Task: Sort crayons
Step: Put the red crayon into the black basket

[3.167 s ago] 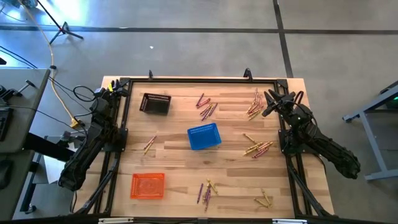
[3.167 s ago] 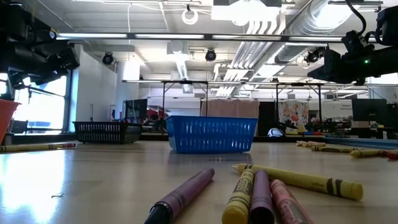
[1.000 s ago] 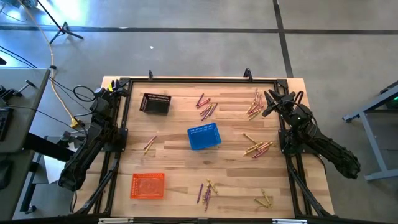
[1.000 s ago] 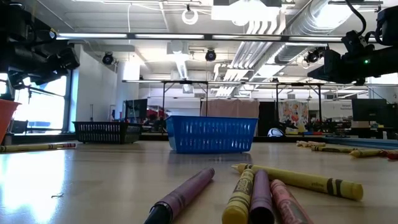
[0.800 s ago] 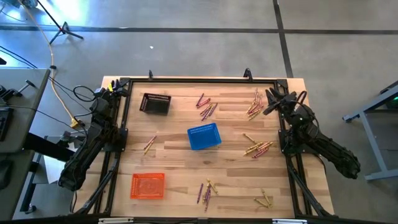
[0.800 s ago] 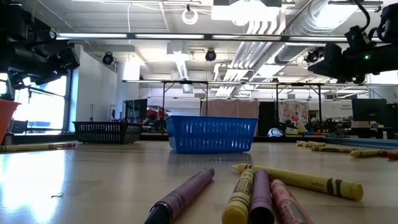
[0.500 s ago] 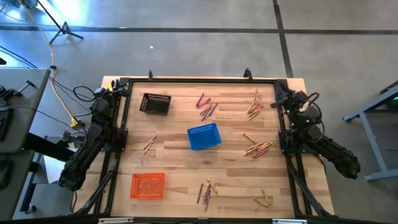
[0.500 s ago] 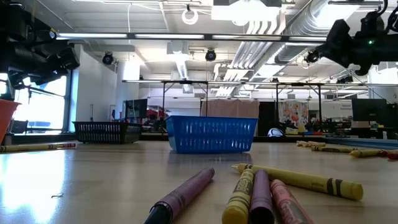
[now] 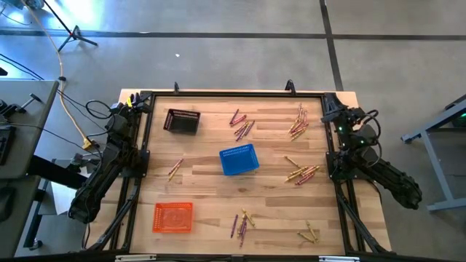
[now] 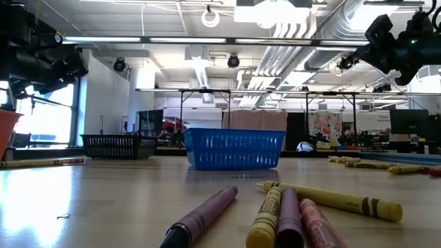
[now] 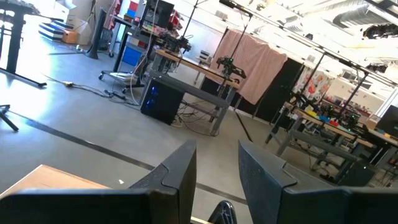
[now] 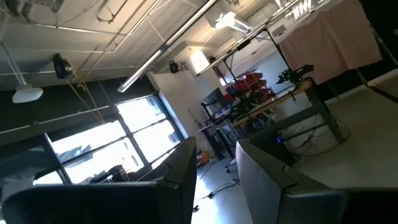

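Crayons (image 9: 300, 175) lie scattered across the table (image 9: 204, 185) around 3 baskets: black (image 9: 182, 121), blue (image 9: 239, 159), orange (image 9: 173, 217).

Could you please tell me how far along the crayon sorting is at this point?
Nothing looks sorted: the blue basket, black basket and orange basket show no crayons inside. Neither the left pincer nor the right pincer holds anything; both are open at the table's far corners. All the crayons remain scattered.

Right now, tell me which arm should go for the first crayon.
Right. The right gripper sits raised at the table's far right corner, beside a pile of crayons, with another pile by its base. The left gripper waits at the far left corner, near only the black basket.
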Controlling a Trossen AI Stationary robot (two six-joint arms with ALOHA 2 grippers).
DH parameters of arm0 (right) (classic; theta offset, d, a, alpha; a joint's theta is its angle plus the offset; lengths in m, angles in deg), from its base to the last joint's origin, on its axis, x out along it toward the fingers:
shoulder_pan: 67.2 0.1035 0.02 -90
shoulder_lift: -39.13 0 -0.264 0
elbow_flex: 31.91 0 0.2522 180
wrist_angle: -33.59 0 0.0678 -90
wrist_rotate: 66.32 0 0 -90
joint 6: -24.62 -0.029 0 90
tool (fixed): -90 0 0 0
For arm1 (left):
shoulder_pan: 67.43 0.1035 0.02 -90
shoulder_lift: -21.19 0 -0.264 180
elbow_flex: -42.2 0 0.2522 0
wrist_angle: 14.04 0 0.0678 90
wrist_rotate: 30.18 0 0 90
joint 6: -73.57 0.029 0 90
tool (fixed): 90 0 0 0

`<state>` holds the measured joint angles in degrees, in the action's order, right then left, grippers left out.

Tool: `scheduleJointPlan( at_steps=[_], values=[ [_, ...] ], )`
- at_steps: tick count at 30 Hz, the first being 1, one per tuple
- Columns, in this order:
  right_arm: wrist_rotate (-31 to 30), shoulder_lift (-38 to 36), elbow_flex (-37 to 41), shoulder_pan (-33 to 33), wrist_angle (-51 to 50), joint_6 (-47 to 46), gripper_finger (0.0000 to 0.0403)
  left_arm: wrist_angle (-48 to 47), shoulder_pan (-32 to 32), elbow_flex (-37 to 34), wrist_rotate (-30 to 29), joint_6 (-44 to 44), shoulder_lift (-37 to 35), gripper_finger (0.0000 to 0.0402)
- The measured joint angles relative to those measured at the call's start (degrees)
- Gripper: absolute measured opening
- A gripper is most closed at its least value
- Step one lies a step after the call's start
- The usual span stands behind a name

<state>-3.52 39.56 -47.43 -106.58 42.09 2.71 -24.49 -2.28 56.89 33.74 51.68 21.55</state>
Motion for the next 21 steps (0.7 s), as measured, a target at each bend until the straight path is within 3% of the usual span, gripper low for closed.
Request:
scheduleJointPlan(
  at_steps=[5,14,17,21],
  values=[
    [0.6,0.0,0.0,0.0,1.4,1.5,0.0099,0.0,0.0,0.0,0.0,0.0,0.0,0.0104],
    [3.5,0.3,-0.1,0.0,4.3,-8.9,0.0099,0.0,0.0,0.0,0.0,0.0,0.0,0.0104],
    [2.8,2.3,-2.9,0.0,-1.3,-9.9,0.0099,0.0,0.0,0.0,0.0,0.0,0.0,0.0104],
    [2.2,9.2,-12.8,0.0,-17.5,-3.6,0.0099,0.0,0.0,0.0,0.0,0.0,0.0,0.0104]
  ],
)
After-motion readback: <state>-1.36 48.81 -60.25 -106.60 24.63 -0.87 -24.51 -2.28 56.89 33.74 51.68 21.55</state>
